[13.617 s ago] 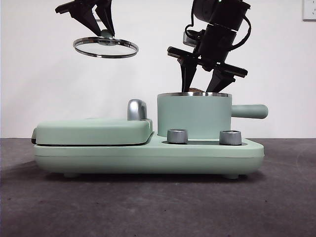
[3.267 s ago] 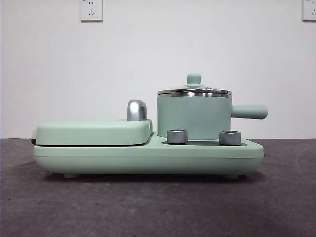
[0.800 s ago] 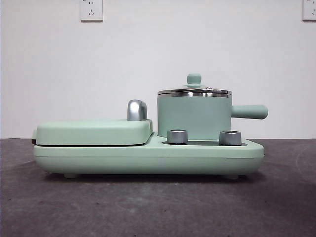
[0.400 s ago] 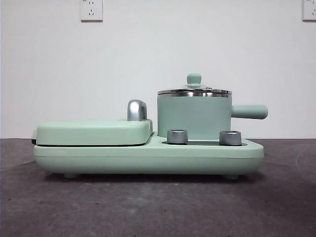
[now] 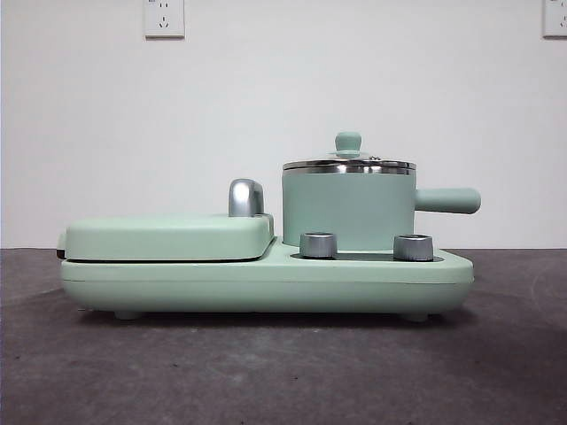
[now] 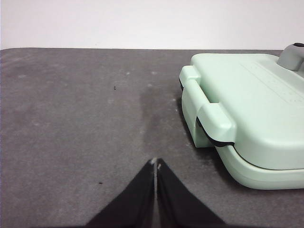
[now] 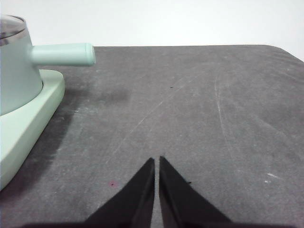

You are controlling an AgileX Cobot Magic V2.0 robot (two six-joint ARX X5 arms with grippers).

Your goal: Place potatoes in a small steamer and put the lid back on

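Observation:
The small steamer (image 5: 348,211), a mint-green pot with a steel rim and a stubby side handle, stands on the right half of the green cooker base (image 5: 266,282). The glass lid (image 5: 348,163) with its green knob sits on the steamer's rim. The potatoes are hidden from view. Neither arm shows in the front view. My left gripper (image 6: 155,164) is shut and empty above the bare table beside the griddle end. My right gripper (image 7: 156,160) is shut and empty above the table, off to the side of the steamer (image 7: 16,61) where its handle points.
A flat mint-green griddle cover (image 5: 168,235) with a chrome handle (image 5: 245,197) fills the base's left half; it also shows in the left wrist view as the griddle (image 6: 247,114). Two metal knobs (image 5: 319,244) face front. Dark grey table (image 5: 283,372) surrounds the cooker.
Sixteen seconds ago one gripper held the lid aloft and the other was at the open steamer. Since four seconds ago the lid rests on the steamer and nothing has moved.

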